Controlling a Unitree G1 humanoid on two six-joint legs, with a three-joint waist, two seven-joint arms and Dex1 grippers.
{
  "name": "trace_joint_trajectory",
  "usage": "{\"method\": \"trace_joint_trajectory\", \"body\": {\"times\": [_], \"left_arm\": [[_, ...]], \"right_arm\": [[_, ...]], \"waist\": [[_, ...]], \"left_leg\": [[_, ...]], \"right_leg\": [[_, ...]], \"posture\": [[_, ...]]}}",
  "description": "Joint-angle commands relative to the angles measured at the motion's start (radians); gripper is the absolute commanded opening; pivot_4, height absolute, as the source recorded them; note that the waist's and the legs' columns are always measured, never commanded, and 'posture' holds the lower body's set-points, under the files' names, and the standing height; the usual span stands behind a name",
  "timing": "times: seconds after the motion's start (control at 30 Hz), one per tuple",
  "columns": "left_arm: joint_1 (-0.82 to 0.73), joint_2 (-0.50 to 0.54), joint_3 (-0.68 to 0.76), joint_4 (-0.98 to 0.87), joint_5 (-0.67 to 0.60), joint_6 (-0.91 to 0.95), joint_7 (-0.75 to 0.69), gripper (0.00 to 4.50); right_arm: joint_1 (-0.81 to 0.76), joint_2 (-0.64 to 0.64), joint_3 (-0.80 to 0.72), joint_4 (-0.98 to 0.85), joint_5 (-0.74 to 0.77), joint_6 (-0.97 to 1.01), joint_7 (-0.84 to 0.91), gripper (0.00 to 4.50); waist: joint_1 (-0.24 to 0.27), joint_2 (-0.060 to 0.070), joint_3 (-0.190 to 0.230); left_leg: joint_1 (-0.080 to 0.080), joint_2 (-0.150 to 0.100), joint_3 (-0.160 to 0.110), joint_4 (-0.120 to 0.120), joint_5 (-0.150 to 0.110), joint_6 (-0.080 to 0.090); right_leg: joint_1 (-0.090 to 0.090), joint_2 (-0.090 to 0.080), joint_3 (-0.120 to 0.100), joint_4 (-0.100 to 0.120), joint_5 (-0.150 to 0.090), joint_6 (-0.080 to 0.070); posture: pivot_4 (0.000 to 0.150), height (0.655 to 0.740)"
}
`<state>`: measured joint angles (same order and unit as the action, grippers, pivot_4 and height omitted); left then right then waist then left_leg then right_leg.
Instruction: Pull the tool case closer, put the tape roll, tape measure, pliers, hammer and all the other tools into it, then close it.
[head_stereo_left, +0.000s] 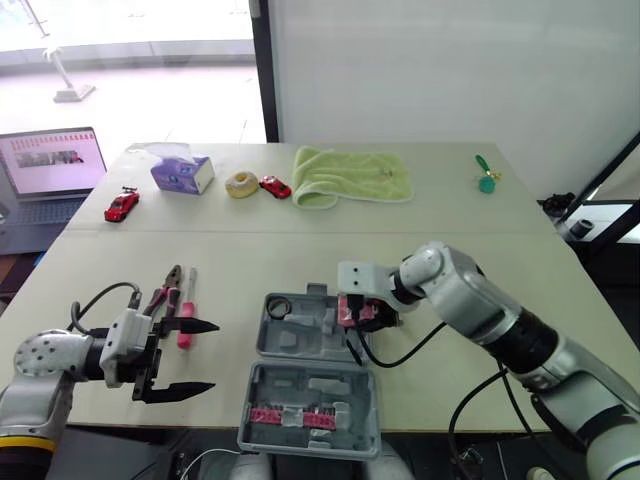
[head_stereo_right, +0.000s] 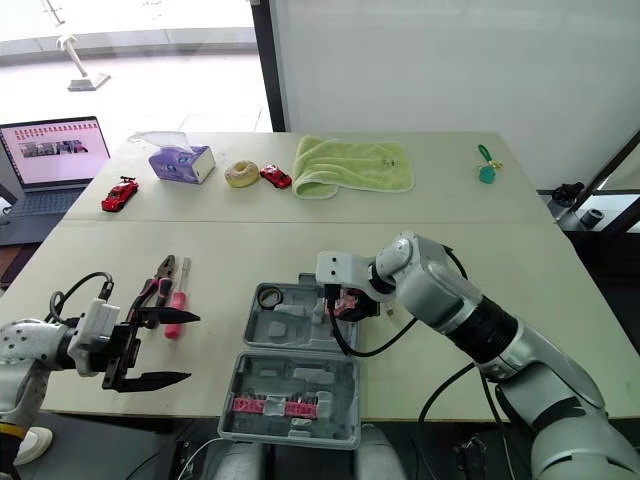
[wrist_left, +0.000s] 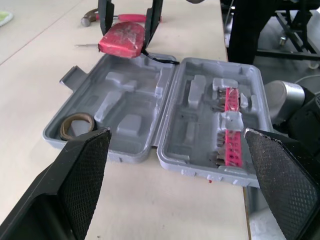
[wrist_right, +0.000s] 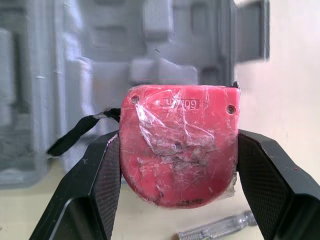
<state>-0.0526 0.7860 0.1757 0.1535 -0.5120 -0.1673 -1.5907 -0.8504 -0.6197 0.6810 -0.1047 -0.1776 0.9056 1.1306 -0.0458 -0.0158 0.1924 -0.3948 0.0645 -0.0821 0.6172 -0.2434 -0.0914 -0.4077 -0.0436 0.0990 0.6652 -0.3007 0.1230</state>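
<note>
My right claw pinches the red plastic-wrapped tape measure over the rim of the open grey moulded tool case. My left claw gapes wide, empty. Risk: let go here, it likely tips onto the table, or its black strap snags the rim.

Grey tool case, red tape measure (black strap).

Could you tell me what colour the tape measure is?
Red tape measure, clearest in right wrist view.
</note>
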Motion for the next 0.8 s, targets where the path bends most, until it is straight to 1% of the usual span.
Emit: {"method": "trace_joint_trajectory", "body": {"times": [0.03, 0.27, 0.4, 0.57, 0.7, 0.77, 0.8], "left_arm": [[-0.006, -0.002, 0.001, -0.002, -0.003, -0.02, -0.006, 4.5], [0.002, -0.014, -0.003, -0.008, -0.003, -0.023, 0.005, 4.5], [0.012, -0.014, -0.003, -0.034, -0.006, -0.011, 0.016, 4.5], [0.023, -0.008, 0.0, -0.068, -0.012, 0.007, 0.031, 4.5], [0.031, -0.004, 0.003, -0.093, -0.015, 0.025, 0.04, 4.5], [0.034, -0.003, 0.004, -0.103, -0.016, 0.033, 0.043, 4.5], [0.034, -0.002, 0.004, -0.108, -0.017, 0.038, 0.045, 4.5]], "right_arm": [[-0.041, 0.007, 0.032, 0.0, -0.037, -0.009, -0.005, 2.85], [-0.06, 0.044, 0.111, 0.078, -0.096, -0.053, -0.018, 2.85], [-0.051, 0.075, 0.11, 0.096, -0.098, -0.052, -0.022, 2.85], [-0.034, 0.088, 0.11, 0.14, -0.114, -0.079, -0.042, 2.85], [-0.027, 0.088, 0.101, 0.141, -0.112, -0.089, -0.047, 2.85], [-0.025, 0.09, 0.094, 0.133, -0.11, -0.088, -0.051, 3.88], [-0.025, 0.09, 0.092, 0.13, -0.11, -0.09, -0.054, 4.26]], "waist": [[-0.001, 0.0, 0.0], [-0.005, 0.0, 0.0], [-0.009, 0.0, 0.0], [-0.014, 0.0, 0.0], [-0.019, 0.0, 0.0], [-0.021, 0.0, 0.0], [-0.023, 0.0, 0.0]], "left_leg": [[0.0, 0.0, 0.0, 0.0, 0.0, 0.0], [0.0, 0.0, 0.0, -0.001, 0.0, 0.0], [0.0, 0.0, 0.0, -0.001, 0.0, 0.0], [0.001, 0.0, 0.0, -0.001, 0.0, 0.0], [0.001, 0.0, 0.0, -0.001, 0.0, 0.0], [0.001, 0.0, 0.0, -0.001, 0.0, 0.0], [0.001, 0.0, 0.0, -0.001, 0.0, 0.0]], "right_leg": [[0.0, 0.0, 0.0, 0.0, 0.0, 0.0], [0.0, 0.0, 0.0, 0.0, 0.0, 0.0], [0.0, 0.0, 0.0, 0.001, 0.0, 0.0], [0.0, 0.0, 0.0, 0.001, 0.0, 0.0], [0.0, 0.0, 0.0, 0.001, 0.0, 0.0], [0.0, 0.0, 0.0, 0.001, 0.0, 0.0], [0.0, 0.0, 0.0, 0.001, 0.0, 0.0]], "posture": [[0.15, 0.74], [0.15, 0.74], [0.15, 0.74], [0.15, 0.74], [0.15, 0.74], [0.15, 0.74], [0.15, 0.74]]}}
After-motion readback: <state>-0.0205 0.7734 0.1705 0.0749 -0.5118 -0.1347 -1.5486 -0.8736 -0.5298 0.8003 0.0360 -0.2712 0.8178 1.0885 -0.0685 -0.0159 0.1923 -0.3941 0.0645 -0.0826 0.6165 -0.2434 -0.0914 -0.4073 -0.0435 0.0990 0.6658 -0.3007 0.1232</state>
